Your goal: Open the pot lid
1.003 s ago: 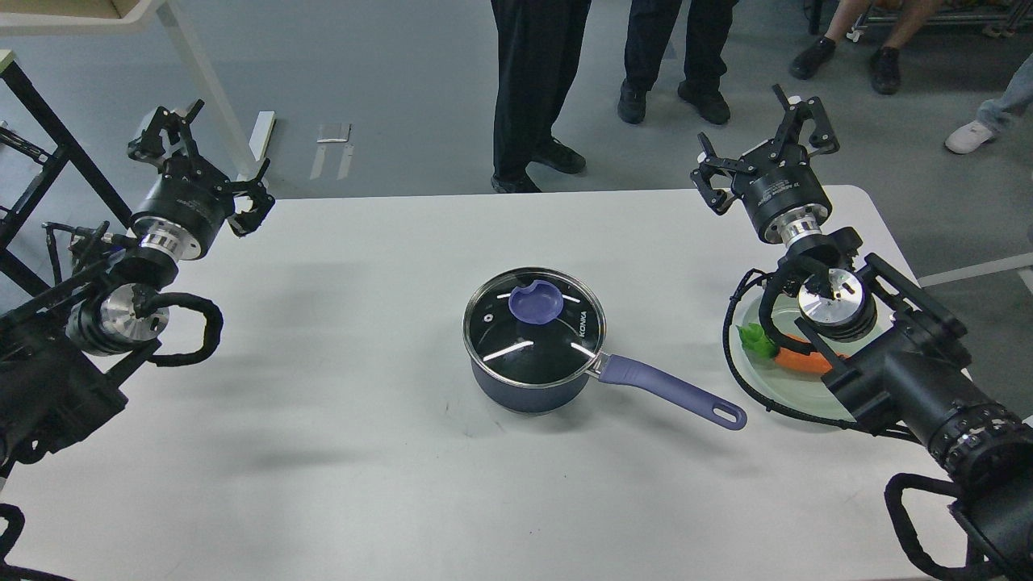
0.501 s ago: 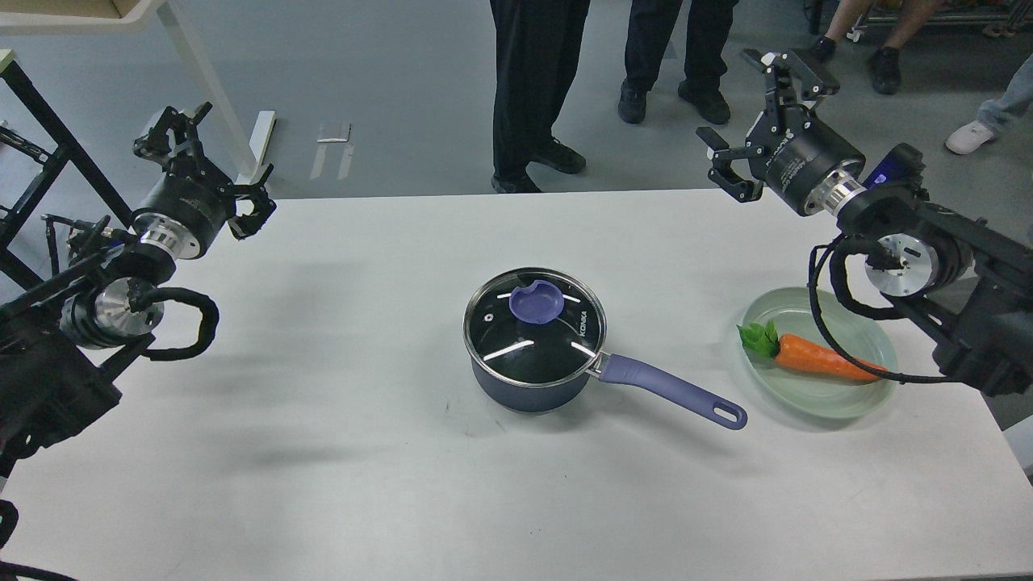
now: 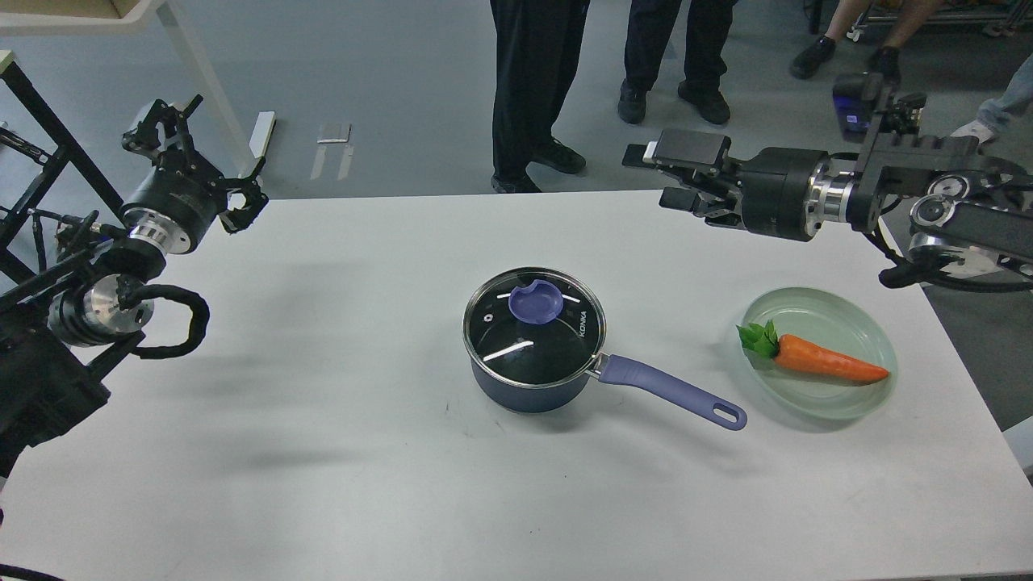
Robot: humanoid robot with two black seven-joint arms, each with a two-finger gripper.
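Note:
A dark blue pot (image 3: 529,387) stands at the middle of the white table (image 3: 323,452). Its glass lid (image 3: 516,343) sits shut on it, with a purple knob (image 3: 536,304) on top. The pot's purple handle (image 3: 670,391) points right and towards me. My left gripper (image 3: 202,157) is open and empty above the table's far left corner, far from the pot. My right gripper (image 3: 662,173) is open and empty. It lies level and points left above the table's far right edge, up and to the right of the lid.
A pale green plate (image 3: 876,331) with a toy carrot (image 3: 815,361) sits on the right of the table, below my right arm. Several people's legs (image 3: 533,89) stand just beyond the far edge. A black frame (image 3: 40,121) stands at the far left.
My right arm has swung up and back off the plate, and its gripper has turned from pointing up to pointing left. The plate and carrot now show whole. My left arm shifted slightly.

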